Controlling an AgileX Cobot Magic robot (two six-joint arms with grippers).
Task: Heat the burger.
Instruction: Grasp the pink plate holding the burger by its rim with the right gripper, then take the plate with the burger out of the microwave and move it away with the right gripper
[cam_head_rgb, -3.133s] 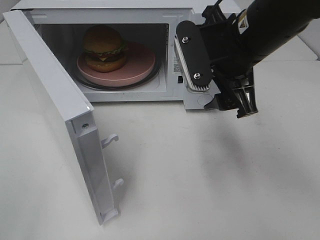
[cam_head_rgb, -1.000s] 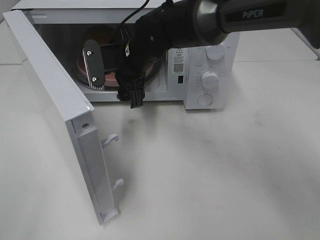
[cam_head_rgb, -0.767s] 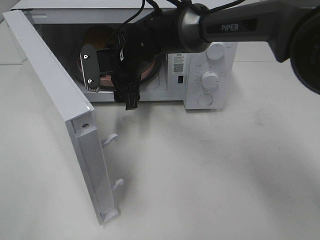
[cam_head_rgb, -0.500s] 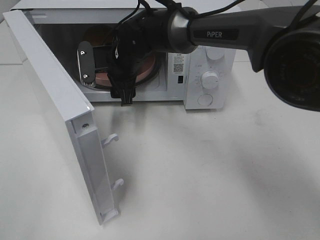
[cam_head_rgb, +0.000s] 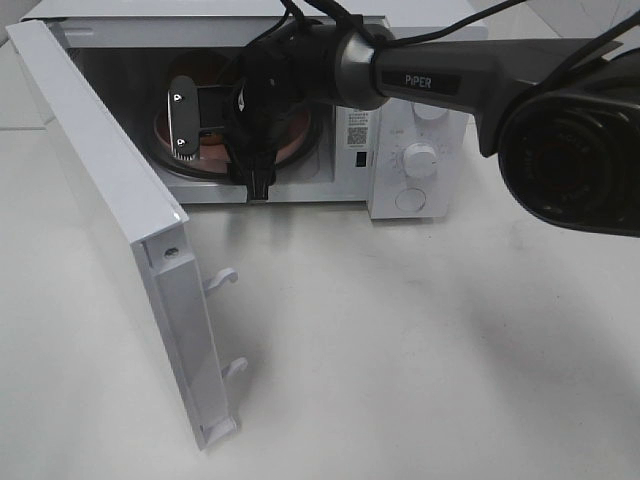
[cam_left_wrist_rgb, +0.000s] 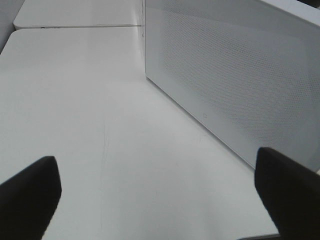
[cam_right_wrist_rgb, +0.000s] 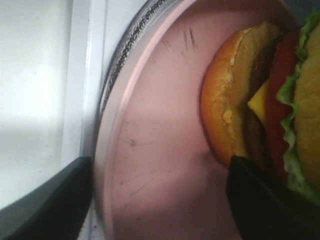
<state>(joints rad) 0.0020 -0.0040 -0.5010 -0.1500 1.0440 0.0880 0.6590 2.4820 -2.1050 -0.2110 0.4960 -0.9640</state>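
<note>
The burger (cam_right_wrist_rgb: 270, 100) lies on a round pink plate (cam_right_wrist_rgb: 160, 150) on the glass turntable inside the open microwave (cam_head_rgb: 400, 130). In the right wrist view its golden bun, yellow cheese, red tomato and green lettuce show close up. My right gripper (cam_right_wrist_rgb: 157, 200) reaches into the cavity, open, one fingertip outside the plate's rim and the other beside the burger. From the exterior high view the arm hides most of the burger (cam_head_rgb: 200, 72); a finger (cam_head_rgb: 182, 120) with two screws shows in front of it. My left gripper (cam_left_wrist_rgb: 160, 200) is open over bare table.
The microwave door (cam_head_rgb: 110, 200) stands swung open at the left, with two latch hooks (cam_head_rgb: 220, 280) sticking out. Control knobs (cam_head_rgb: 420, 158) sit on the right panel. A white perforated microwave panel (cam_left_wrist_rgb: 235, 75) fills the left wrist view's right side. White table (cam_head_rgb: 420, 350) spreads in front.
My right arm has pushed further left and deeper into the microwave, and the gripper now sits around the plate's near edge. Its fingers have drawn slightly closer together. The left gripper has stayed put.
</note>
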